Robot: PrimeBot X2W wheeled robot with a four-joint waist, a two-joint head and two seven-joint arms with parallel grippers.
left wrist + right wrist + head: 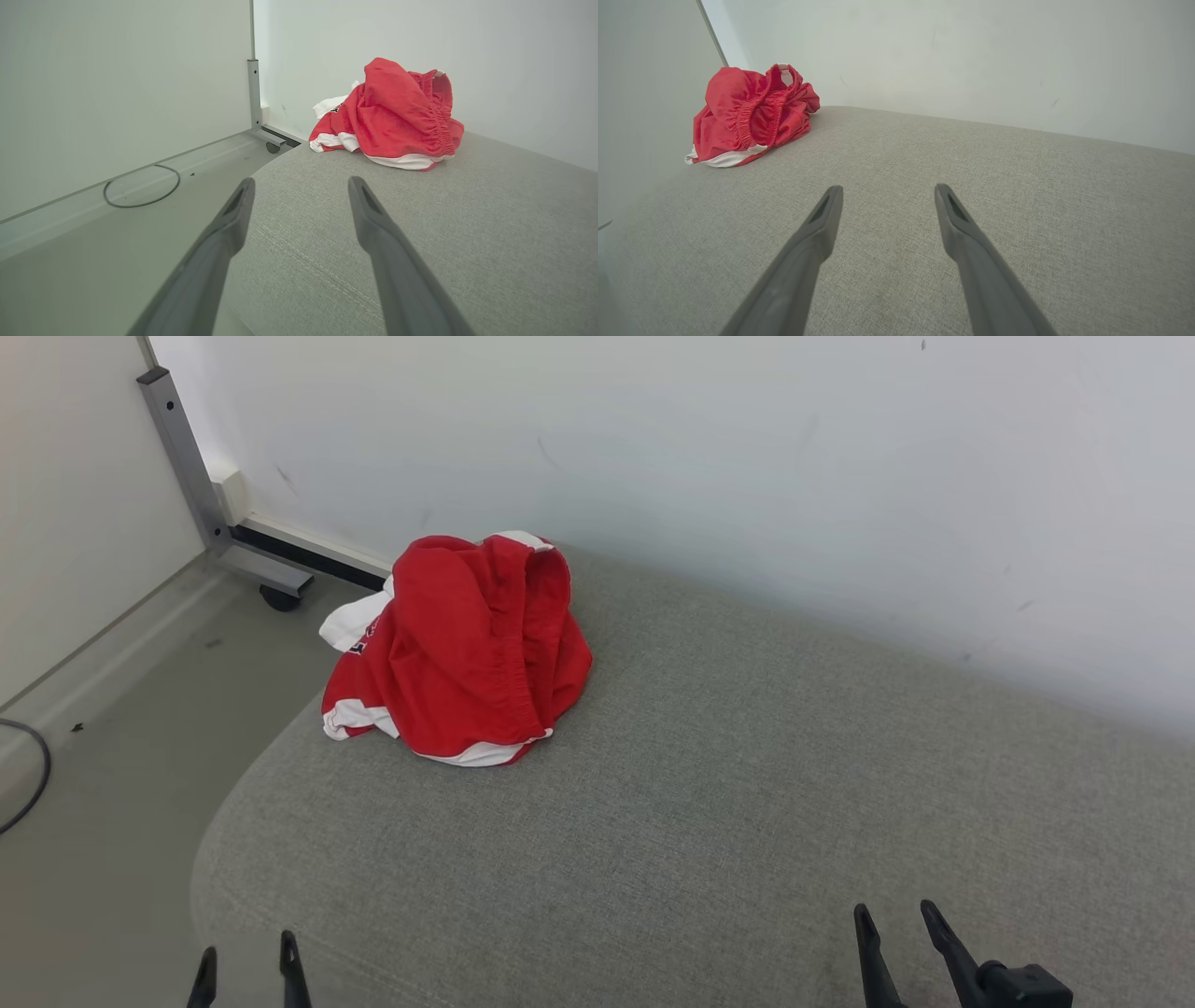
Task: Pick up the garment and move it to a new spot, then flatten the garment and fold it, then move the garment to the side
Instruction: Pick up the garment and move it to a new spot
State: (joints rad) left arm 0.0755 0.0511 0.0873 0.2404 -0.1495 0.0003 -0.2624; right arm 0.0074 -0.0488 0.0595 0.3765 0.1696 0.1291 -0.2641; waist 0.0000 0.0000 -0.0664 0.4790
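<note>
Right: the garment (462, 649) sits bunched at the far-left corner of the cushion (728, 803), by the wall. Your left gripper (247, 950) and right gripper (894, 911) hang at the near edge, both spread and empty, ready for the pick, I'd say. It's a long reach.

**Red and white on grey**

The garment (467, 644) is bright red with white bands and trim, with more white at its nine o'clock edge. The cushion (700, 821) is a speckled light grey weave. The wall (747, 448) is plain white.
</note>
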